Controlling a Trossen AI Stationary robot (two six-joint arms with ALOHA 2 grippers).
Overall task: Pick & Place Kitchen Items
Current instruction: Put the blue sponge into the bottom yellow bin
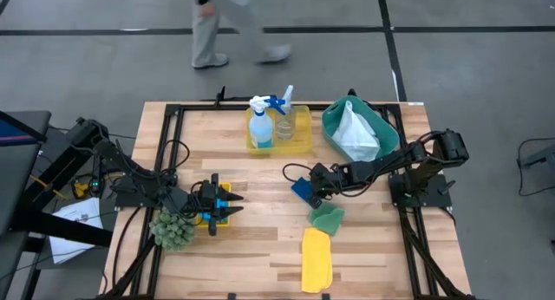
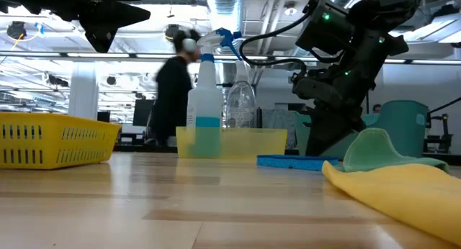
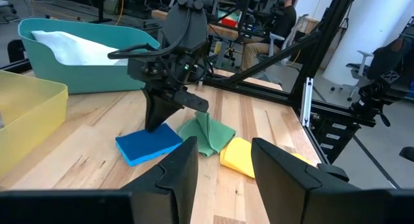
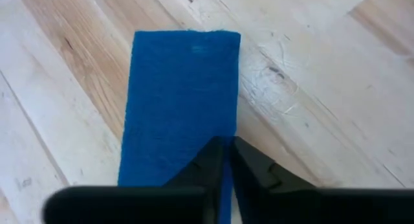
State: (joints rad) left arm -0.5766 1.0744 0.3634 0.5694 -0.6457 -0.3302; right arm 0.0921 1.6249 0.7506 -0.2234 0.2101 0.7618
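Near the middle of the table [image 1: 260, 248], the right tool [image 1: 310, 189] is clenched on the edge of the blue sponge [image 4: 178, 101], which lies flat beside the green cloth [image 1: 327, 218]. The left tool [image 1: 232, 205] waits released over a yellow tray.

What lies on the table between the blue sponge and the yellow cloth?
The green cloth lies between the blue sponge and the yellow cloth. The high view shows this most plainly; the left wrist view agrees.

Right end effector [image 3: 155, 123] touches blue sponge [image 3: 149, 144] beside green cloth [image 3: 208, 133].
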